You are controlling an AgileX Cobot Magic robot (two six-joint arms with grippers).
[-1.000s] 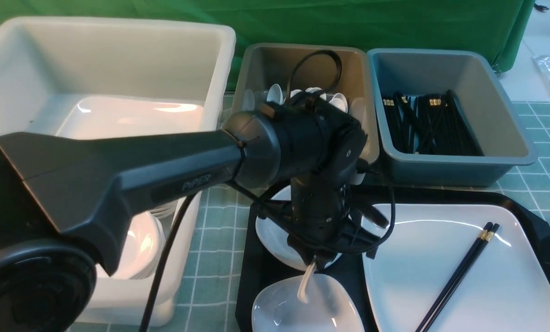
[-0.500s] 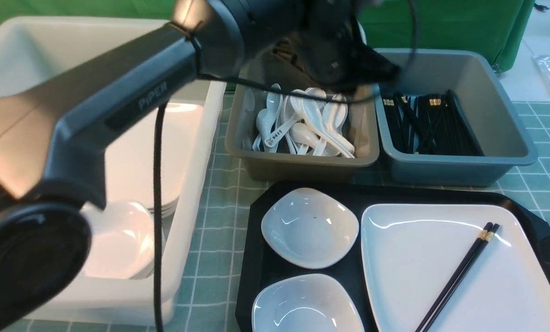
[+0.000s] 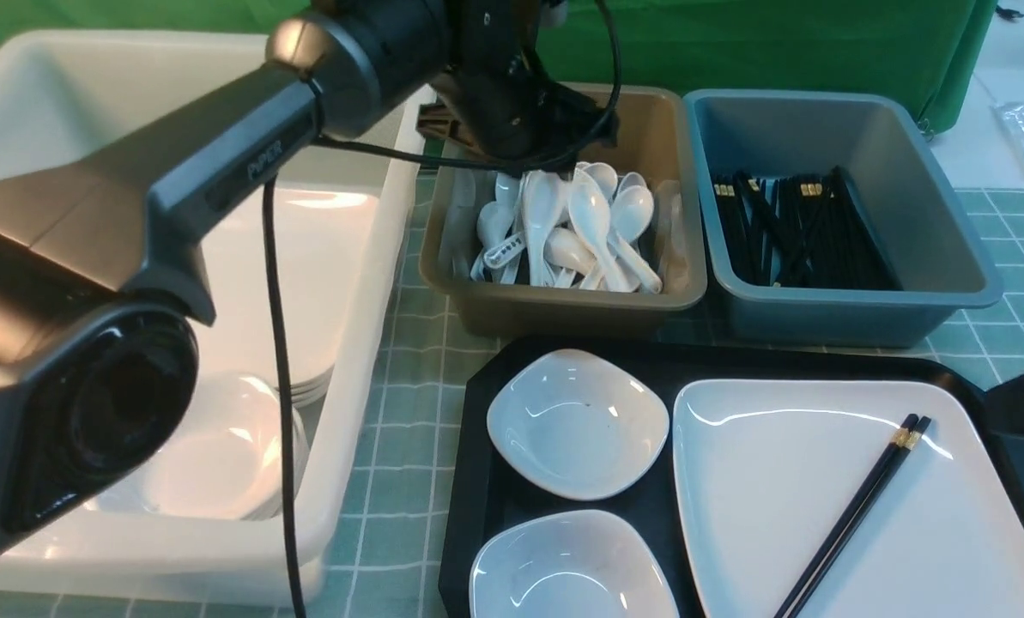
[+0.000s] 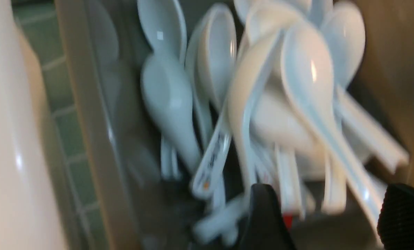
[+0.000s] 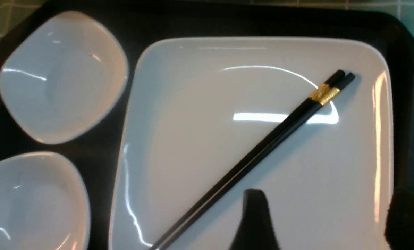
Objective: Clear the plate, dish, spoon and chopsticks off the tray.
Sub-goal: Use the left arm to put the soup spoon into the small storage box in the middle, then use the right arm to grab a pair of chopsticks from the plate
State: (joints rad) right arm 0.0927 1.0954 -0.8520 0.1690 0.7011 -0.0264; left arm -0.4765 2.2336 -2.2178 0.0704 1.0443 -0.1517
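tray [image 3: 735, 360] 1 | plate [image 3: 778, 498] 1 | small dishes [image 3: 576, 425] on tray 2 | chopsticks [image 3: 846, 519] 1 pair | tubs [image 3: 855, 322] 3

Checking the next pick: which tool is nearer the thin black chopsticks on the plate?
Right tool, hovering by the chopsticks; left tool is over the brown spoon tub.

left gripper [image 4: 326, 225]: we see only two dark fingertips [image 4: 262, 218], cropped by its wrist picture's edge; from the front the arm hides it.
spoons [image 4: 248, 104]: blurred in that wrist view; we cannot read the marking on one handle.
chopsticks [image 3: 855, 506]: thin ends run off the front picture's lower edge.
plate [image 3: 786, 532]: near side cropped.
near dish [image 3: 563, 575]: near half cropped.
right gripper [image 5: 328, 225]: fingertips cropped too.
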